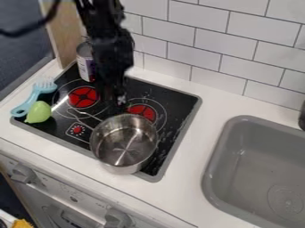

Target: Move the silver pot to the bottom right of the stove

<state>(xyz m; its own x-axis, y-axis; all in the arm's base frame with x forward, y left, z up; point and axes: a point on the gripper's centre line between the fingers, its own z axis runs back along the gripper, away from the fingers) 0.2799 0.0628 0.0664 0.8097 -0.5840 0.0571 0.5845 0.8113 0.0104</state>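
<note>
The silver pot point(124, 144) stands upright at the lower right part of the black stove point(173, 144), its near side reaching over the stove's front edge. Its thin handle points to the upper left, across the middle of the stove. Just behind the pot's back rim hangs the black gripper point(117, 101), low between the two red burners and close to the handle. Whether it touches the pot or handle is unclear. The dark arm rises from there to the top edge and covers part of the stove's back.
At the stove's back left is a can point(86, 64). A light blue fork-like utensil point(35, 95) and a green pear-shaped toy point(39, 112) lie at its left corner. A grey sink point(256, 173) is set into the counter point(193, 164) at right. White tiles line the back.
</note>
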